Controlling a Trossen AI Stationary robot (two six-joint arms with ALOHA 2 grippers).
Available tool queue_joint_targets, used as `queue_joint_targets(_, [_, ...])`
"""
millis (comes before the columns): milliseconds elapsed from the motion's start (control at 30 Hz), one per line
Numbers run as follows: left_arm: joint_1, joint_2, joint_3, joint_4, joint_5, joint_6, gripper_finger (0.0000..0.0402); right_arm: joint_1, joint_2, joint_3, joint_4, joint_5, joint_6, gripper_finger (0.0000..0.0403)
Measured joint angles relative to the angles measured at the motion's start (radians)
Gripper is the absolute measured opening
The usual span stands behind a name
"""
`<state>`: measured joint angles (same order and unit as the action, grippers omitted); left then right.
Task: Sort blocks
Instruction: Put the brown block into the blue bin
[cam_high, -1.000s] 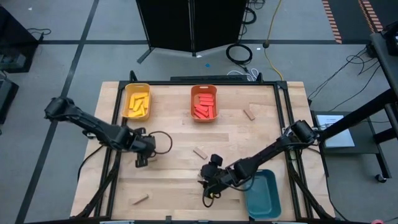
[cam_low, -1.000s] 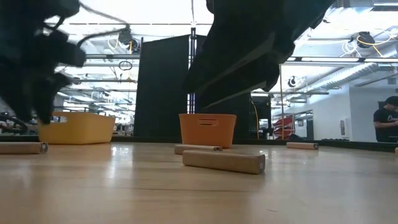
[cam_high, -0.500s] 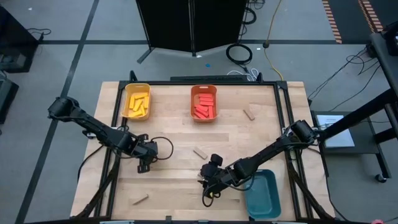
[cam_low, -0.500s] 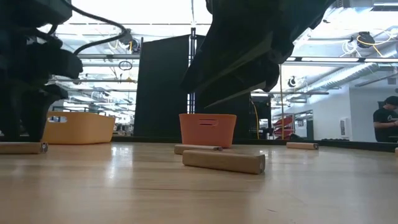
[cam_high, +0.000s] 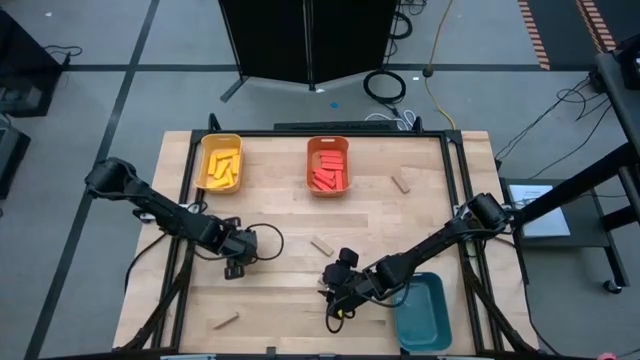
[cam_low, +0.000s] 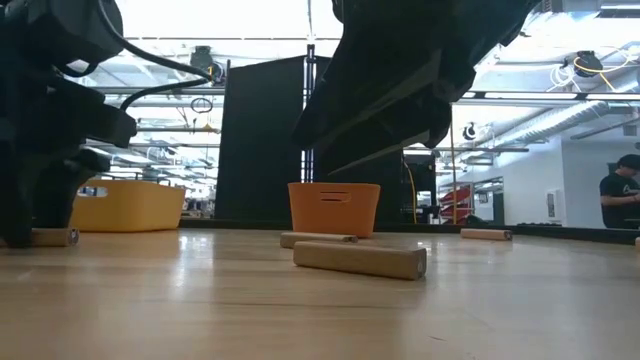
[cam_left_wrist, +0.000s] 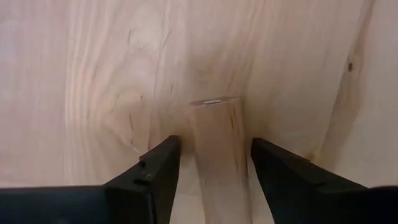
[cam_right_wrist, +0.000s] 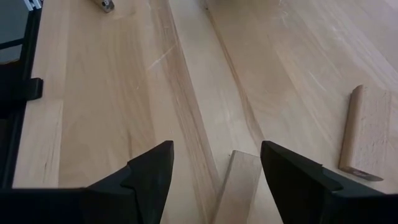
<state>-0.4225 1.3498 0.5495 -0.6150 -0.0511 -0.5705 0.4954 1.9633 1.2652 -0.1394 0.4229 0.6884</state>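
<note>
Looking straight down, the left gripper (cam_high: 237, 268) hovered low over the table's (cam_high: 280, 215) left-centre, while the right gripper (cam_high: 334, 300) waited near the front, just beside the teal bin (cam_high: 425, 312). Yellow blocks (cam_high: 220, 166) lay in the yellow bin (cam_high: 205, 148) and red blocks (cam_high: 328, 170) in the orange bin (cam_high: 327, 143), so the sorting looked well along; tan blocks (cam_high: 321, 245) lay loose on the wood.

From table height, a tan block (cam_low: 359, 259) lay nearest the camera, and the left arm stood at the far left over a block end (cam_low: 50, 236).

Through the left wrist, a tan block (cam_left_wrist: 215, 149) sat between the fingers (cam_left_wrist: 152, 171), spread apart with gaps on both sides and not gripping, lined up lengthwise, probably for a clean pinch.

Through the right wrist, the fingers (cam_right_wrist: 152, 168) stood wide and empty above another tan block (cam_right_wrist: 239, 186).
</note>
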Motion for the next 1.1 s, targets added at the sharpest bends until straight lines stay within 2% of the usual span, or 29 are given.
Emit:
queue_joint_targets(300, [0.0,-0.013,-0.002,0.012,0.019,0.006,0.0089,0.0,0.0,0.0,0.002,0.005,0.0,0.0233])
queue_joint_targets(433, [0.0,-0.031,0.012,0.06,0.017,0.029,0.008,-0.001,0.0,0.0,0.003,0.061,0.0,0.0233])
queue_joint_targets(667, [-0.013,-0.094,0.029,0.512,-0.003,0.175,0.0087,-0.001,0.0,0.0,0.032,0.077,-0.05,0.0233])
queue_joint_targets(900, [-0.066,-0.095,0.031,1.025,-0.059,0.401,0.0091,0.027,-0.001,0.0,0.293,0.134,-0.235,0.0233])
queue_joint_targets(1000, [-0.096,-0.092,0.031,1.168,-0.094,0.478,0.0091,0.035,-0.001,0.0,0.385,0.136,-0.291,0.0233])
queue_joint_targets(1100, [-0.117,-0.073,0.031,1.247,-0.162,0.528,0.0092,0.044,-0.001,0.0,0.463,0.23,-0.361,0.0233])
